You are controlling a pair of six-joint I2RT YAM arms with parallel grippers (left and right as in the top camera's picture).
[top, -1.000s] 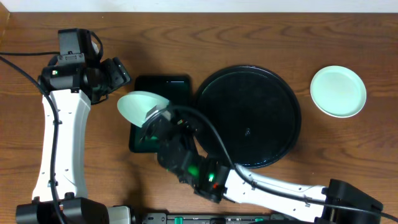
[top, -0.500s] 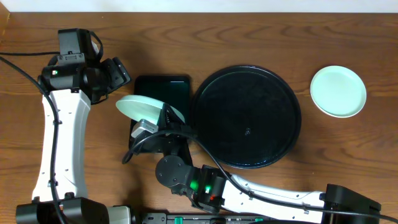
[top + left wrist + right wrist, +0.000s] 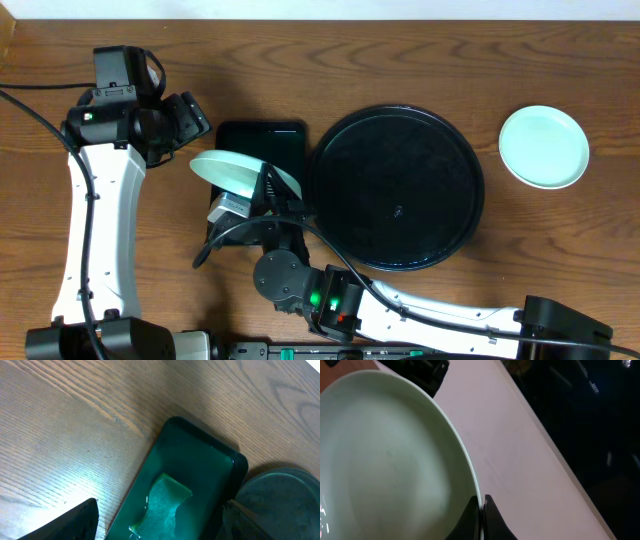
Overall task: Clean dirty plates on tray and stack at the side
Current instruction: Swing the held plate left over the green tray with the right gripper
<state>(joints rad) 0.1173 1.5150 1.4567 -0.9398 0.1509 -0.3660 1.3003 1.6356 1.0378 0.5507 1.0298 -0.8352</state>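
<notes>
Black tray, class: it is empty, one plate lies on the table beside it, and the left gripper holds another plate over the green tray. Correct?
Wrong arm: the right gripper, not the left gripper, holds that plate over the green tray, as the overhead view shows. The black tray is empty and the other plate lies beside it.

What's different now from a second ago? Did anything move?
The right hand, still pinching the pale round plate by its rim, swivelled above the dark green rectangular tray, tipping the plate steeper and slightly rightward. Nothing was released. The open left hand, large round black tray and second pale plate stayed put.
</notes>
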